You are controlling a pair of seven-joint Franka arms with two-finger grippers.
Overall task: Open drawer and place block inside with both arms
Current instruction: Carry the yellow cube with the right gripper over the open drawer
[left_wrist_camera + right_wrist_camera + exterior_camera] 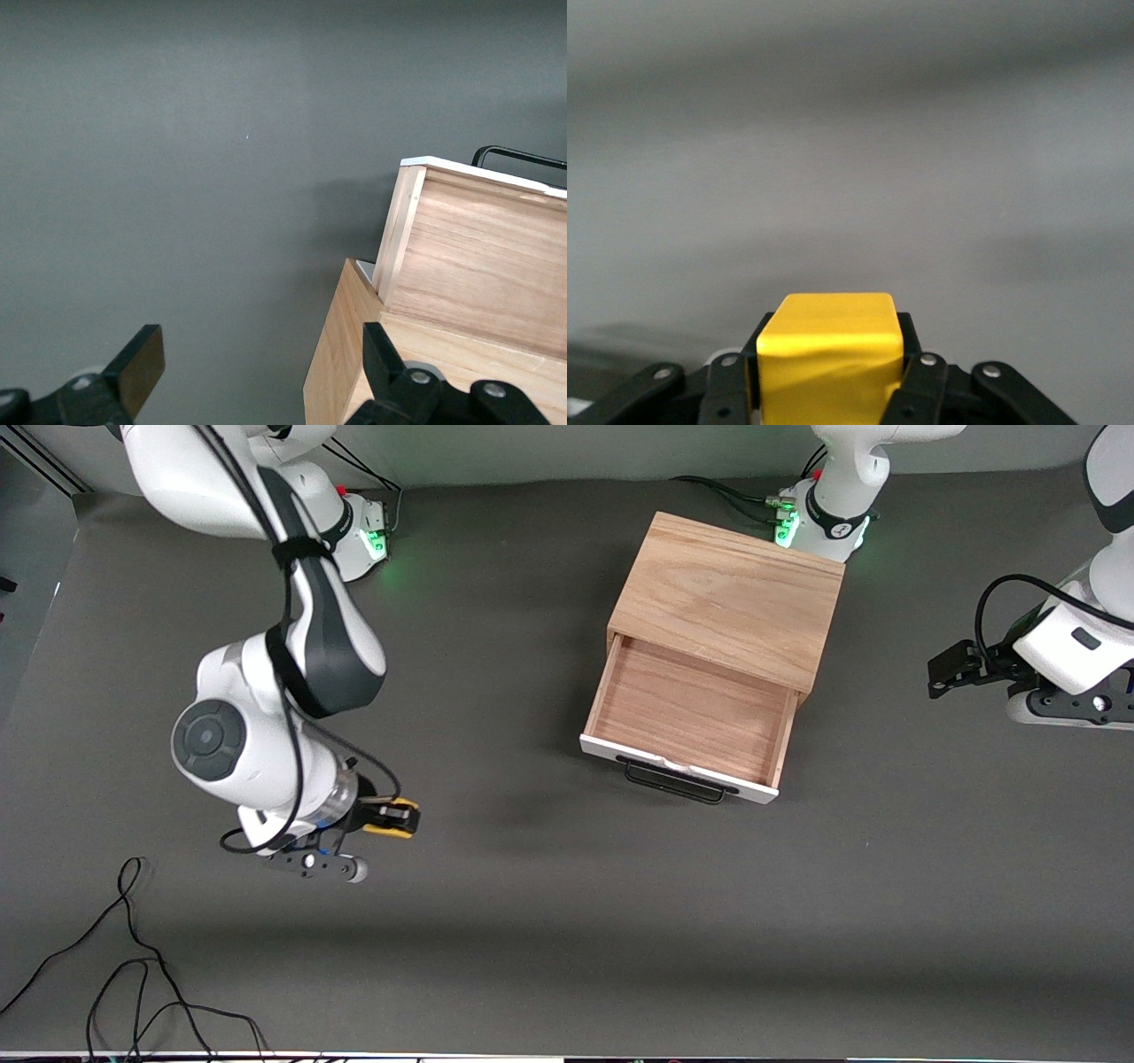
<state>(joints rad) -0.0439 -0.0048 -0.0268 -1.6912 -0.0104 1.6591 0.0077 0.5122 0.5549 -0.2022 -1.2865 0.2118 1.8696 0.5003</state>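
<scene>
Right gripper is clamped on the yellow block, over bare table well apart from the open drawer. Left gripper, fingers apart, waits apparently beside the cabinet. Loose cables lie nearby.

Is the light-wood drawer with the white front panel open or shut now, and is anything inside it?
Open and empty: the light-wood drawer is pulled out of the oak cabinet, its bare wooden floor exposed.
</scene>
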